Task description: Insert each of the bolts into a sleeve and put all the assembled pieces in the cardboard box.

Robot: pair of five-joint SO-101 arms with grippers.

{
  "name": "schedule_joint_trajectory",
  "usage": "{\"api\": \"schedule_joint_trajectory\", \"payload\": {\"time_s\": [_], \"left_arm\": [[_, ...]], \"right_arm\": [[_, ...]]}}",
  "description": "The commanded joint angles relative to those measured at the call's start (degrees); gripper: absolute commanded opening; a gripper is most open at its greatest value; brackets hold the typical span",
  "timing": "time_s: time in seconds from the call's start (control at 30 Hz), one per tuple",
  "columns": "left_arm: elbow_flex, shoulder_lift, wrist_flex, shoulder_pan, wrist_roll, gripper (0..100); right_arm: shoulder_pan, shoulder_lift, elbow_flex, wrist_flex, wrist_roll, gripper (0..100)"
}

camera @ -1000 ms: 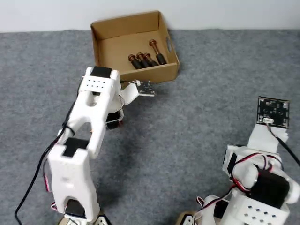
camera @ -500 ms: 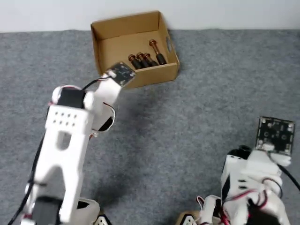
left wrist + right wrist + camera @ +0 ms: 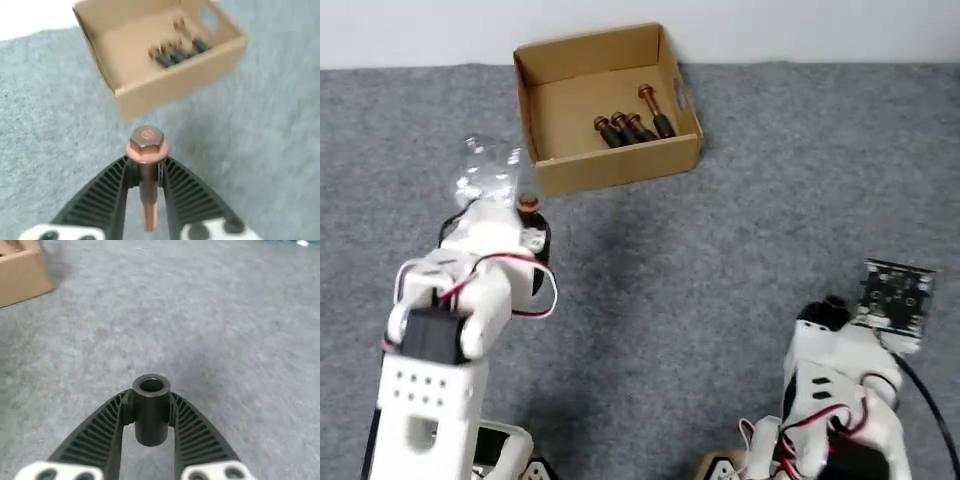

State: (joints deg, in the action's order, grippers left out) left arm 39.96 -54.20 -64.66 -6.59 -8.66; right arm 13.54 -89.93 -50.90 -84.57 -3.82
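Left gripper (image 3: 146, 167) clamps bolt (image 3: 146, 145), head outermost, just before the box (image 3: 165, 85). Right gripper (image 3: 150, 407) clamps sleeve (image 3: 151, 412), bore outward, well apart near the table's (image 3: 720, 250) near right corner. Axes judged unaligned.

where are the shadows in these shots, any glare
High view: soft, even light, a faint shadow on the carpet beside the left gripper, bright glints on the clear plastic there. Left wrist view: a mild sheen on the bolt head. Right wrist view: the sleeve bore is dark, no hard shadow.
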Motion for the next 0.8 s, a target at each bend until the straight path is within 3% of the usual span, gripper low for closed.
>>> {"api": "schedule_joint_trajectory", "payload": {"time_s": [0.0,0.3,0.57,0.77], "left_arm": [[1.45,-6.95,4.48,-0.44,-7.65,1],[10.42,-23.21,13.98,-2.55,-17.76,0],[19.74,-40.62,22.15,-13.10,-23.12,0],[21.76,-46.86,19.87,-20.13,-23.38,0]], "right_arm": [[-7.60,-2.42,-3.16,4.70,0.62,0.8],[-27.30,-7.87,-15.03,18.95,0.35,0.8],[-43.03,-7.87,-19.87,27.03,0.18,0.8],[-50.86,-7.87,-19.96,28.62,0.18,0.9]]}}
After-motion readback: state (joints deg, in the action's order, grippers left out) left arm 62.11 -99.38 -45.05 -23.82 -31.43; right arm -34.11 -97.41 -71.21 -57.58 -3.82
